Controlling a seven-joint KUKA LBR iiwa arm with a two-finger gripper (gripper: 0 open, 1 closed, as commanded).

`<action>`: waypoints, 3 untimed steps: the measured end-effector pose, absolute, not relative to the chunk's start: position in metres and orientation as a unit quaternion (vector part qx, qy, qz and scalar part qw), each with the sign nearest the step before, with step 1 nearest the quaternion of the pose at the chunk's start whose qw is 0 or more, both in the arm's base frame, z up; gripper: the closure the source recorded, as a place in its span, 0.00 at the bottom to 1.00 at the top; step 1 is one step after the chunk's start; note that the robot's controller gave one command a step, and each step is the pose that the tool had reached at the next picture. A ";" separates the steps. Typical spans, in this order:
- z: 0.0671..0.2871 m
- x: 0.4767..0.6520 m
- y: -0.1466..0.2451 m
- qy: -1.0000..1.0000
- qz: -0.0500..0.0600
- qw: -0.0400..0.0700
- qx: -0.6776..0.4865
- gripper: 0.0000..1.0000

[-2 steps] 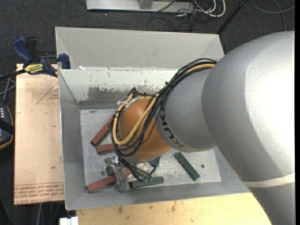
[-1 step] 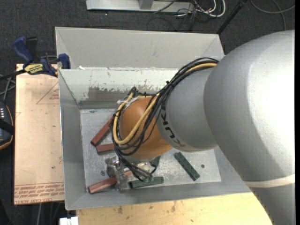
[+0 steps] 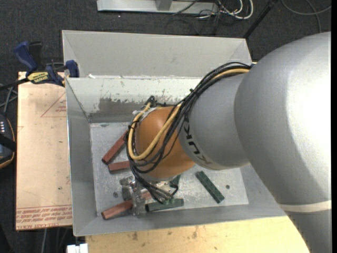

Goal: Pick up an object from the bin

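1. Your jaws sat low near the front-left of the bin (image 3: 79, 157), under the orange wrist cover (image 3: 158, 141).
2. You could not tell whether the jaws were spread or pressed together.
3. Just beside them lay a reddish-brown block (image 3: 117, 211) and a dark green bar (image 3: 164, 204).
4. 2 more brown blocks (image 3: 115, 151) (image 3: 119, 166) lay behind; another green bar (image 3: 209, 186) lay apart, toward the view's right.

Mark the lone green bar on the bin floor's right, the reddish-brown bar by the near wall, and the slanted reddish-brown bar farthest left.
lone green bar (image 3: 209, 186), camera view, middle of its length.
reddish-brown bar by the near wall (image 3: 116, 211), camera view, its middle.
slanted reddish-brown bar (image 3: 114, 151), camera view, its middle.
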State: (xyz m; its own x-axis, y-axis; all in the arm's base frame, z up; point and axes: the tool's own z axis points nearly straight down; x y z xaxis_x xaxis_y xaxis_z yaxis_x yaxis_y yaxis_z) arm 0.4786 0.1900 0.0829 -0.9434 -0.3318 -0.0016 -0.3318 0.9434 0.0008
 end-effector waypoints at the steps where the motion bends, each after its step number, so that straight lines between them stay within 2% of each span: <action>1: 0.100 0.478 0.190 0.986 0.000 -0.001 -0.168 1.00; 3: 0.128 0.478 0.190 0.986 0.001 0.000 -0.168 1.00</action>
